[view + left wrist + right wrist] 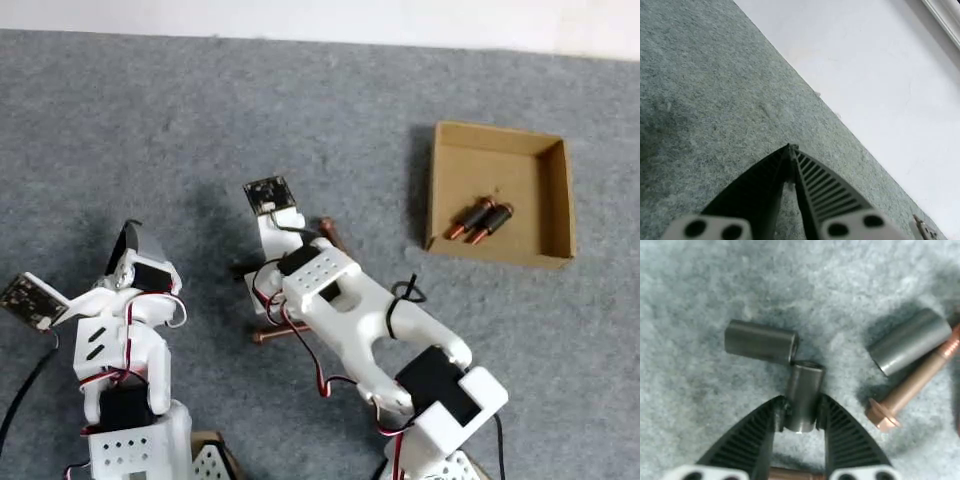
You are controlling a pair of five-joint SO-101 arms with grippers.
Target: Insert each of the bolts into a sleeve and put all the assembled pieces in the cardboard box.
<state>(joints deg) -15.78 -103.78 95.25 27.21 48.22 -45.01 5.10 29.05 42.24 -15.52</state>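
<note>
Carpet, grey and fuzzy, covers the surface. On it lie short hollow cylinders of smooth dark metal and a copper-coloured bolt with a flanged hex head. The right gripper, its black ribbed fingers tapering to points, is clamped on one sleeve. It pinches the near end from both sides, so the tube points straight out from between the tips. The far end of that sleeve touches the end of a second sleeve, which lies crosswise to it. A third sleeve lies apart to one side, with the bolt just beside it and roughly parallel, its head nearest the gripper. All this is about the middle of the surface. The box, a shallow square tray of plain brown cardboard with low walls, sits near the right edge, well apart from the right gripper. In it two assembled pieces lie side by side close to its near wall, each a dark sleeve with copper showing at the ends. The left gripper is near the left edge over bare carpet, its tips pressed together with nothing between them.
</note>
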